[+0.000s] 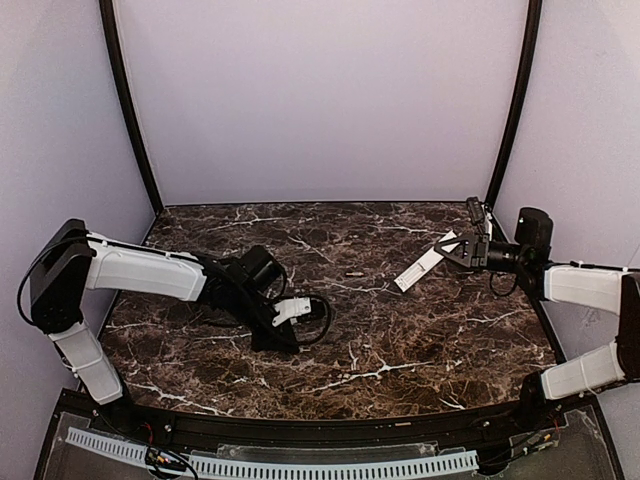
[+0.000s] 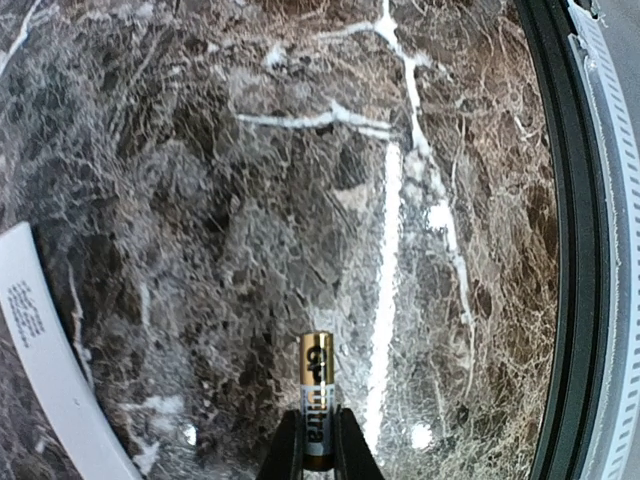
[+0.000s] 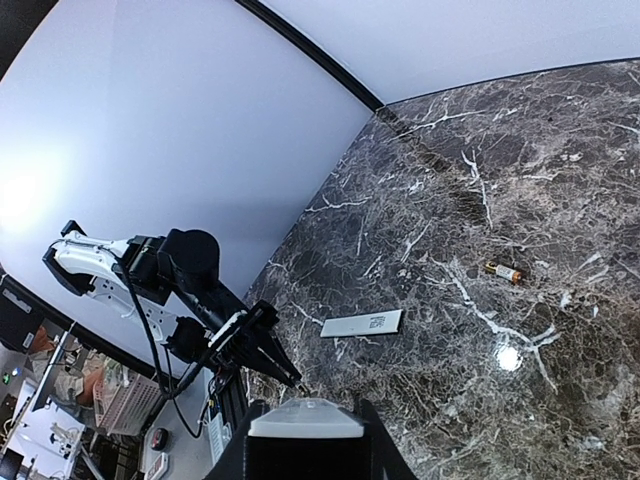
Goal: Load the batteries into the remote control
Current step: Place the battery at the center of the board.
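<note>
Got a battery [image 2: 318, 400] pinched in the left gripper [image 2: 318, 445], jaws closed snug on its lower end, gold top poking out past the fingertips [image 2: 285, 458]. Hanging low over the dark marble table [image 1: 400, 350], left of centre. Can't tell from here whether it's touching the surface.

Over on the right: remote control [image 1: 420, 268] clamped in the right gripper [image 1: 458, 250], up off the table toward the far right corner, slanting down and in toward the middle. From the right wrist, only the white end of it visible, wedged between the two fingers [image 3: 375, 445].

Also a second battery [image 1: 354, 272] lying loose on the marble, roughly mid-table, between the two grippers and well apart from both.

Then a flat white strip [image 3: 362, 324] with some small print on it, lying flat on the table near the left gripper. Shows up as a curved white band at the left edge of the left wrist view. Not touching the loose battery, and well apart from the remote too.
</note>
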